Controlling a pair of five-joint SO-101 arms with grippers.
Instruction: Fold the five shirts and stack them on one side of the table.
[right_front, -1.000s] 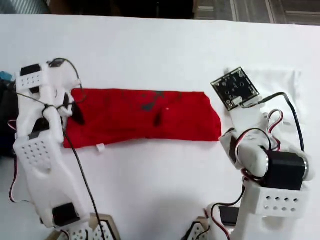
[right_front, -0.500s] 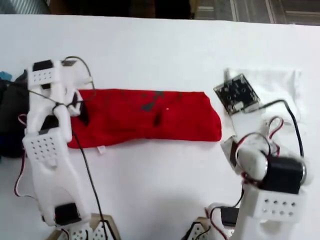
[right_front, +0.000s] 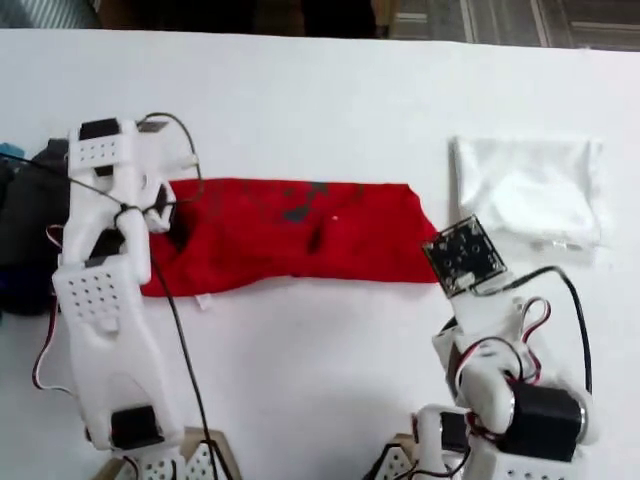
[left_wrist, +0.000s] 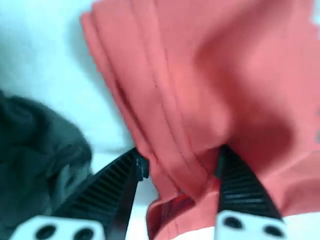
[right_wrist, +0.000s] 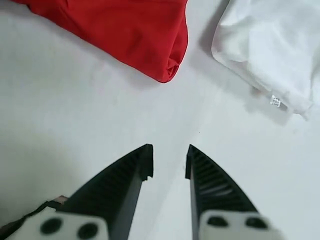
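A red shirt (right_front: 300, 230), folded into a long strip, lies across the middle of the white table (right_front: 320, 100). My left gripper (left_wrist: 180, 172) is open at the strip's left end, its fingers straddling the layered red edge (left_wrist: 165, 150). In the high view that gripper (right_front: 172, 225) sits over the same end. A folded white shirt (right_front: 525, 190) rests at the back right. My right gripper (right_wrist: 169, 160) hangs over bare table near the front, jaws slightly apart and holding nothing. The red shirt's right end (right_wrist: 125, 30) and the white shirt (right_wrist: 270, 45) lie ahead of it.
Dark grey and blue clothes (right_front: 25, 230) are heaped at the table's far left edge, close beside the left gripper, and the dark cloth (left_wrist: 35, 150) shows next to its finger. Both arm bases stand at the front edge.
The left arm has shifted right, onto the red shirt's left end. The right arm has drawn back toward the front edge, uncovering the white shirt.
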